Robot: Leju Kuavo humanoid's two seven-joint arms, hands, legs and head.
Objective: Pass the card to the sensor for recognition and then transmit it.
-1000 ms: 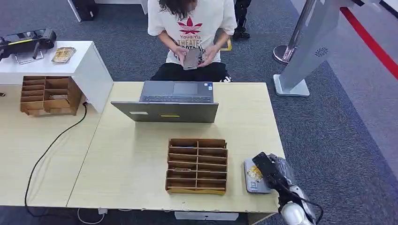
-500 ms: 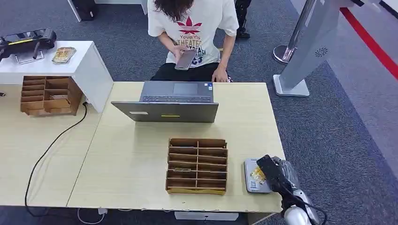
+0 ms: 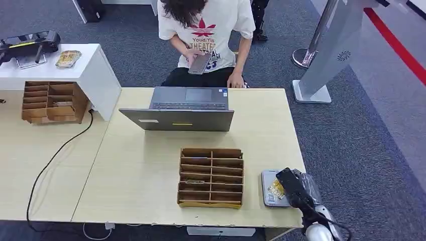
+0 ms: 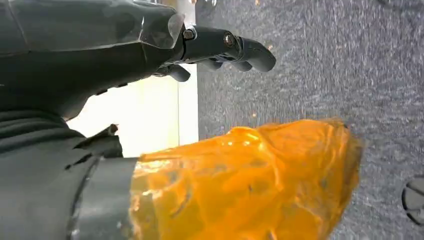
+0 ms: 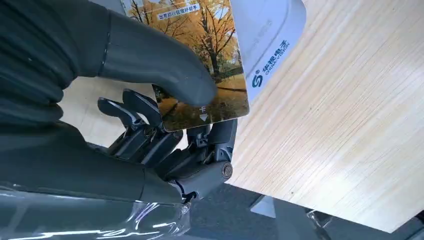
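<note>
Now the right hand (image 3: 291,185) holds the card (image 3: 276,188) over the sensor (image 3: 271,194) at the table's (image 3: 140,170) near right corner.

Up close, the right wrist view shows the thumb (image 5: 165,65) pressing the autumn-tree card (image 5: 200,60) onto the fingers (image 5: 150,135) beneath, its long axis running crosswise to the thumb, far end overlapping the grey-white sensor (image 5: 265,35). The left wrist view shows the left hand (image 4: 125,55) above carpet, fingers stretched out, holding nothing.
</note>
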